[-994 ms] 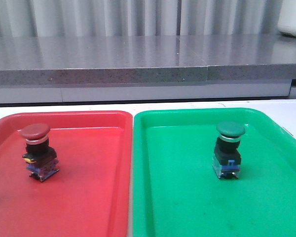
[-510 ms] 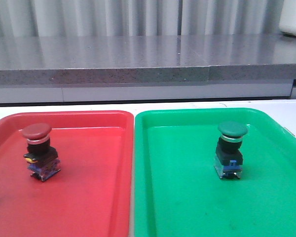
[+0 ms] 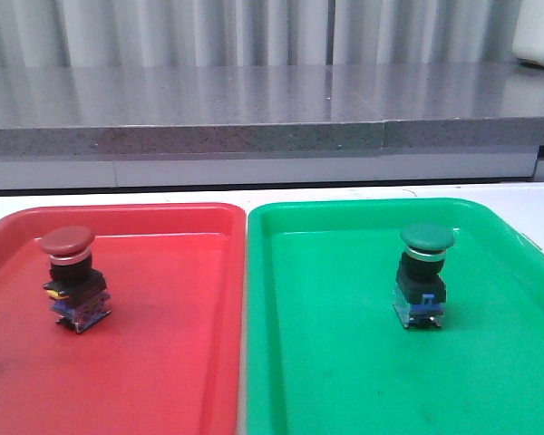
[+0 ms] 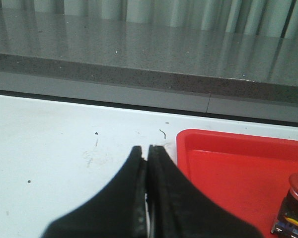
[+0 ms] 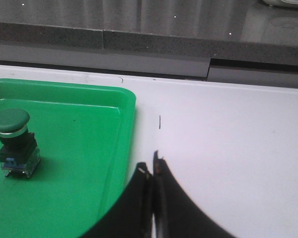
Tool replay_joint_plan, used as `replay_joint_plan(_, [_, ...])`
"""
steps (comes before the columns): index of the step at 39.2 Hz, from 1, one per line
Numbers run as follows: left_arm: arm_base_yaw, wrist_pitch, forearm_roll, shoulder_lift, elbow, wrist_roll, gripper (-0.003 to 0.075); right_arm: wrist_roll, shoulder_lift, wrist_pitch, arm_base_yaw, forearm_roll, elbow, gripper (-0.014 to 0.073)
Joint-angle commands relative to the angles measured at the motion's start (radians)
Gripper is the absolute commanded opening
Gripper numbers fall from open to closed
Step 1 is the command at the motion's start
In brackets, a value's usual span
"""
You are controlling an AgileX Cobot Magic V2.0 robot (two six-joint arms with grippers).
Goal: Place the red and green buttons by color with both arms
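Two end effectors — left (image 4: 147,151), right (image 5: 153,166) — clenched, empty. One red button (image 3: 69,278), one green button (image 3: 422,275) — upright.

You get bright, even light; soft glare streaks the grey counter (image 3: 254,100), and both wrist views look slightly blurry.

The left gripper (image 4: 147,151), at the bottom centre of its wrist picture, is matt black: two broad, curved fingers tapering to blunt tips. The right gripper (image 5: 151,168) is likewise black, with thinner, pointed tips.
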Motion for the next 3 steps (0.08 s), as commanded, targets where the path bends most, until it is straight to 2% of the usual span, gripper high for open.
replay_joint_plan(1, [0.000, -0.087, -0.008, -0.016, 0.023, 0.001, -0.0020, -0.005, -0.017, -0.088, -0.007, -0.002, -0.006, -0.0061])
replay_joint_plan(3, [0.000, -0.087, -0.008, -0.016, 0.023, 0.001, -0.0020, -0.005, -0.017, -0.088, -0.007, -0.002, -0.006, -0.0061])
